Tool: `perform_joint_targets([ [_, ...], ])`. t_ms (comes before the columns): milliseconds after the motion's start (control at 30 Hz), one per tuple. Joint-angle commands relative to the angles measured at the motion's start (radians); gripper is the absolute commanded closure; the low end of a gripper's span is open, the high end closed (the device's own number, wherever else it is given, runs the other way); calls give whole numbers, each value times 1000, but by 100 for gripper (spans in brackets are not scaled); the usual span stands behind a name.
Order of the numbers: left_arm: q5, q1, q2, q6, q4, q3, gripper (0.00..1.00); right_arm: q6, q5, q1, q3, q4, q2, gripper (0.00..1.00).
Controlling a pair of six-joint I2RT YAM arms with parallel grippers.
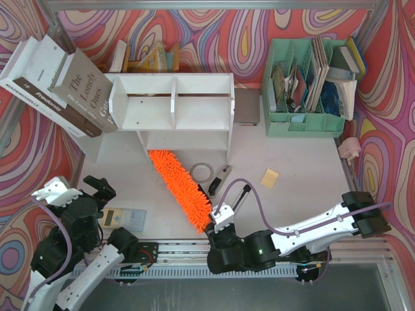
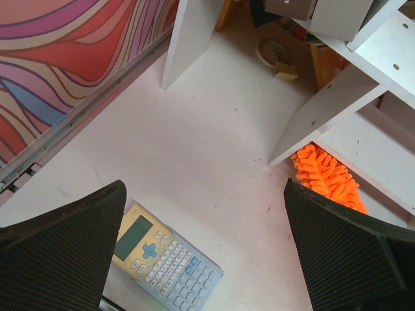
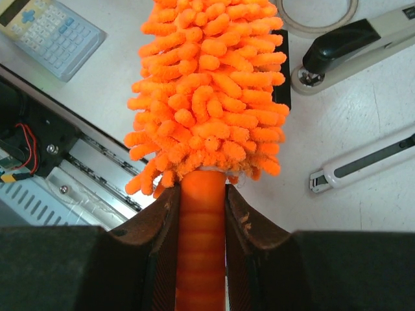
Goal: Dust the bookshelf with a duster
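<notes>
The white bookshelf [image 1: 175, 107] stands upright at the back centre of the table; its panels also show in the left wrist view [image 2: 363, 110]. The orange fluffy duster [image 1: 178, 188] stretches from under the shelf's front edge toward the near edge. My right gripper [image 1: 217, 223] is shut on the duster's ribbed orange handle [image 3: 201, 246], right below the fluffy head [image 3: 207, 84]. My left gripper [image 1: 104, 188] is open and empty above the table, its fingers [image 2: 65, 246] apart over a calculator [image 2: 165, 259]. The duster's tip [image 2: 327, 178] peeks from under the shelf.
A mint-green file organizer [image 1: 305, 84] stands at the back right. Big books [image 1: 58, 84] lean at the back left. A tape roll [image 1: 201, 172], stapler [image 1: 222, 178], box cutter [image 3: 366, 159], yellow sticky pad [image 1: 270, 178] and calculator [image 1: 123, 218] lie on the table.
</notes>
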Motion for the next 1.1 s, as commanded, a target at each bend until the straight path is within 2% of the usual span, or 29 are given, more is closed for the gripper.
perform_joint_targets([
  [0, -8, -4, 6, 10, -1, -9, 2, 50, -22, 16, -11, -28, -14, 100],
  [167, -7, -4, 10, 10, -2, -9, 2, 26, -69, 3, 6, -32, 17, 100],
  [467, -13, -4, -4, 5, -6, -9, 2, 20, -227, -128, 14, -26, 62, 100],
  [567, -12, -4, 2, 6, -6, -7, 2, -7, -187, -114, 16, -7, 43, 100],
  [833, -12, -4, 7, 7, -3, -9, 2, -102, 41, 23, 51, 13, -41, 100],
  [1067, -11, -4, 5, 7, -4, -9, 2, -113, 28, 33, 34, 11, -60, 100],
])
